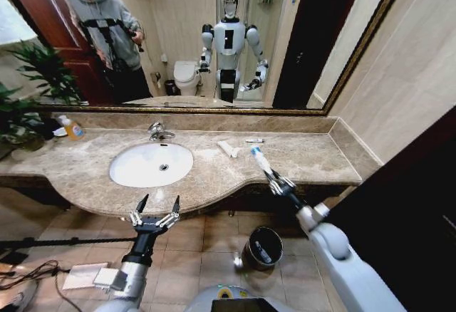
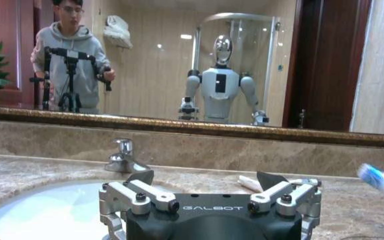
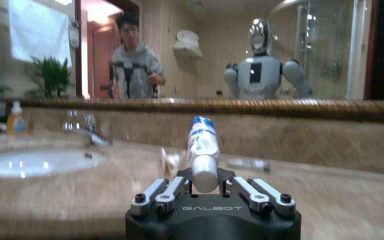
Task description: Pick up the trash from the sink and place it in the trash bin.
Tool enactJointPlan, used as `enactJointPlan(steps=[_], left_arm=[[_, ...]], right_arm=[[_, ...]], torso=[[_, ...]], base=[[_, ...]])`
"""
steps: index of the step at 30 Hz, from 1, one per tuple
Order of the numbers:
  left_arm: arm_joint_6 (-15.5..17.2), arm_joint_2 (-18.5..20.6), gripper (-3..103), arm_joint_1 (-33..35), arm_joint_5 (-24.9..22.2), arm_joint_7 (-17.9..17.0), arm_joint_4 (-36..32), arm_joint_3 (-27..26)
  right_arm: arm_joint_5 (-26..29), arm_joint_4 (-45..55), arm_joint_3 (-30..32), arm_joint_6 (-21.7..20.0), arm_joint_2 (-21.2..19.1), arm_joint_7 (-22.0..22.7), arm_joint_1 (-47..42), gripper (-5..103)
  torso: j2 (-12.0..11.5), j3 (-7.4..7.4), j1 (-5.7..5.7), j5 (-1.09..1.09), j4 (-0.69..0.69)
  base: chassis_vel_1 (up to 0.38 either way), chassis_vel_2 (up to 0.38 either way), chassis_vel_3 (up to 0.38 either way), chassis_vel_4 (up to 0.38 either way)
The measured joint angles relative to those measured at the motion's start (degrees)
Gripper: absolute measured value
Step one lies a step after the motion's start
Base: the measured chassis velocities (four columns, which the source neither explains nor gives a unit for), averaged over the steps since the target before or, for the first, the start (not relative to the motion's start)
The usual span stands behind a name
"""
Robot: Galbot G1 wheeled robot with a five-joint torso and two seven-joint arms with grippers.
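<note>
My right gripper (image 1: 278, 182) (image 3: 205, 179) is shut on a piece of trash, a white tube with a blue end (image 1: 259, 160) (image 3: 202, 147), held just above the counter's front right edge. More trash lies on the counter right of the sink (image 1: 125, 177): a white tube (image 1: 227, 148) and a small wrapper (image 1: 254, 140). The basin looks bare. My left gripper (image 1: 156, 209) (image 2: 205, 181) hangs open in front of the counter edge, below the sink (image 2: 38, 212). The dark round trash bin (image 1: 263, 248) stands on the floor in front of the counter, below the right gripper.
A chrome faucet (image 1: 158, 132) stands behind the basin. An orange soap bottle (image 1: 71, 127) and a plant (image 1: 28, 98) sit at the counter's far left. A mirror spans the wall. Cables and a white box (image 1: 85, 276) lie on the tiled floor.
</note>
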Motion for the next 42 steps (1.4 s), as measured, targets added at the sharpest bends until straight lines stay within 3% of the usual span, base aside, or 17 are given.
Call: enactJointPlan(steps=[5, 10, 14, 22, 25, 31, 36, 42], left_arm=[[0.0, 0.0, 100, 0.0, 0.0, 0.0, 0.0, 0.0], [0.0, 0.0, 100, 0.0, 0.0, 0.0, 0.0, 0.0], [0.0, 0.01, 100, 0.0, 0.0, 0.0, 0.0, 0.0], [0.0, 0.0, 100, 0.0, 0.0, -0.01, 0.0, 0.0], [0.0, 0.0, 100, 0.0, 0.0, 0.01, 0.0, 0.0], [0.0, 0.0, 100, 0.0, 0.0, 0.0, 0.0, 0.0], [0.0, 0.0, 100, 0.0, 0.0, 0.0, 0.0, 0.0], [0.0, 0.0, 100, 0.0, 0.0, 0.0, 0.0, 0.0]], right_arm=[[-4.52, -5.69, 2.44, 7.21, 1.14, -3.31, -4.63, 23], [-5.24, -7.48, 2.24, 8.35, 1.73, -3.13, -8.79, 23], [-8.89, -12.8, 0.39, 9.28, 2.72, -3.17, -9.91, 23], [-19.37, -31.34, -3.69, 1.86, 5.18, -2.33, -0.52, 23], [-27.02, -43.39, -4.45, -0.89, 7.12, -2.85, 6.98, 23], [-33.66, -53.9, -5.83, -6.03, 9.67, -1.52, 15.35, 23], [-36.87, -58.89, -6.22, -6.97, 11.48, -0.86, 19.84, 23], [-48.68, -69.14, -4.52, -3.88, 14.72, 1.15, 26.38, 23]], torso=[[0.0, 0.0, 0.0, 0.02, 0.0], [0.0, 0.0, 0.0, -0.02, 0.0], [0.0, 0.0, 0.0, 0.0, 0.0], [-0.01, 0.01, 0.01, 0.0, 0.0], [-0.01, 0.01, 0.01, 0.02, 0.01], [-0.01, 0.01, 0.01, 0.01, 0.01], [-0.01, 0.01, 0.01, 0.0, 0.01], [-0.01, 0.01, 0.01, 0.0, 0.01]], base=[[0.0, 0.0, 0.0, 0.0], [0.0, 0.0, 0.0, 0.0], [0.0, 0.0, 0.0, 0.0], [0.0, 0.0, 0.0, 0.0], [0.0, 0.0, 0.0, 0.0], [0.0, 0.0, 0.0, 0.0], [0.0, 0.0, 0.0, 0.0], [0.0, 0.0, 0.0, 0.0]])
